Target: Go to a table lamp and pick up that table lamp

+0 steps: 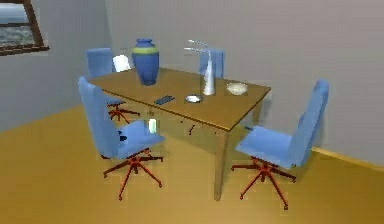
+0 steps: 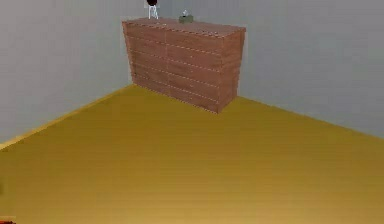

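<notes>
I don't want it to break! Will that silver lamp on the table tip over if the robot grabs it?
Maybe. The lamp looks tall and thin with its head sticking out sideways, so it may tip easily. Its shiny surface might be slippery. It looks stiff.

- The wooden table (image 1: 243, 104) carries a blue-green vase (image 1: 146, 62), table lamp (image 1: 207, 75), pale bowl (image 1: 237, 88) and dark flat thing (image 1: 164, 99).
- The wooden dresser (image 2: 185, 65) carries a dark round thing (image 2: 152, 8) and small grey thing (image 2: 185, 17).

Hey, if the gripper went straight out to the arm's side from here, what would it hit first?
Likely the wooden dresser, across bare floor; its distance is hard to judge.
</notes>
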Motion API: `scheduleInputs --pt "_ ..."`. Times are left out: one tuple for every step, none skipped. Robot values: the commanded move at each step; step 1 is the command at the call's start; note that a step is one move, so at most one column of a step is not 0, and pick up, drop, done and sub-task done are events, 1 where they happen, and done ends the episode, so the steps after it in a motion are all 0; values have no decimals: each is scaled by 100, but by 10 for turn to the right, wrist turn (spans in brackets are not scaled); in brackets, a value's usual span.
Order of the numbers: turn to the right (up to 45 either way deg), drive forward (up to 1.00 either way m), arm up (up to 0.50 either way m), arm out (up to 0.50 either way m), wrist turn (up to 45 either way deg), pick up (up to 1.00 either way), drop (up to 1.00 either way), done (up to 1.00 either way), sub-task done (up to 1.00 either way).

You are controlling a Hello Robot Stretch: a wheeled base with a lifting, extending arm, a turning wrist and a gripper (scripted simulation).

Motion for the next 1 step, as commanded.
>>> scheduleInputs --pt "270 0 0 0 0 0 0 0 0"
